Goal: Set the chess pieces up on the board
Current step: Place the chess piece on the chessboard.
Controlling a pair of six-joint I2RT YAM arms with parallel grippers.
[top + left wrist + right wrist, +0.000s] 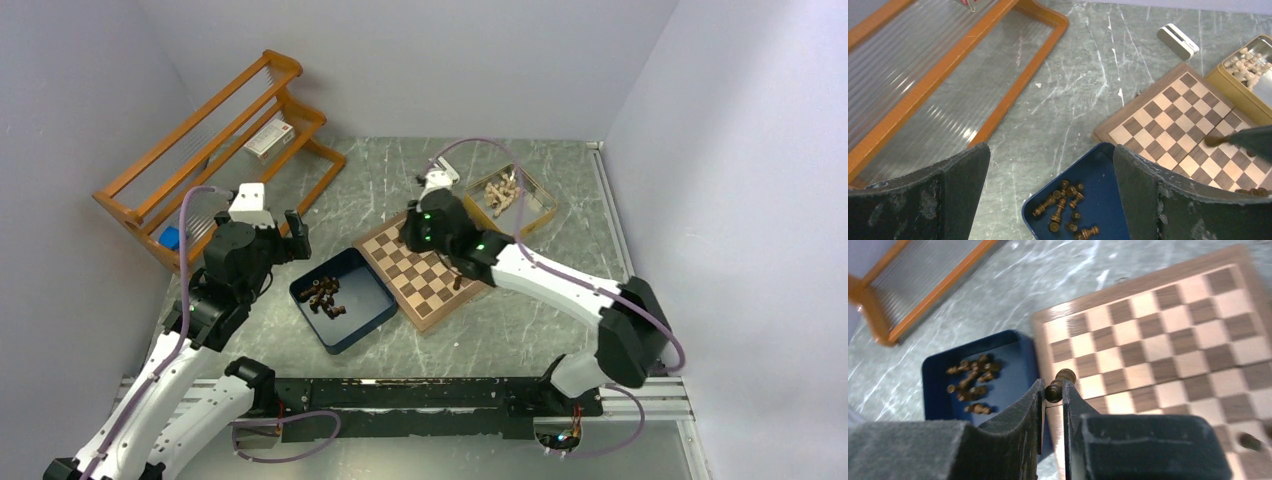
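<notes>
Placement step: right hand (1053,392), clamped on a dark chess piece (1062,380), hangs over the board (1168,335); left hand (1050,165) apart, empty. Next: seat it upright on its square.

Board (415,282) tan/dk-brown checks, pieces (325,296) dk brown, box (366,302) navy.

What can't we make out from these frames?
- Right wrist: which type the dark piece in the right gripper is. The fingers cover its lower part and the image is blurred.
- Top external: that grip. The right arm hides it and part of the board.
- Left wrist: how many lying pieces are on the board. The frame edge cuts them off.
</notes>
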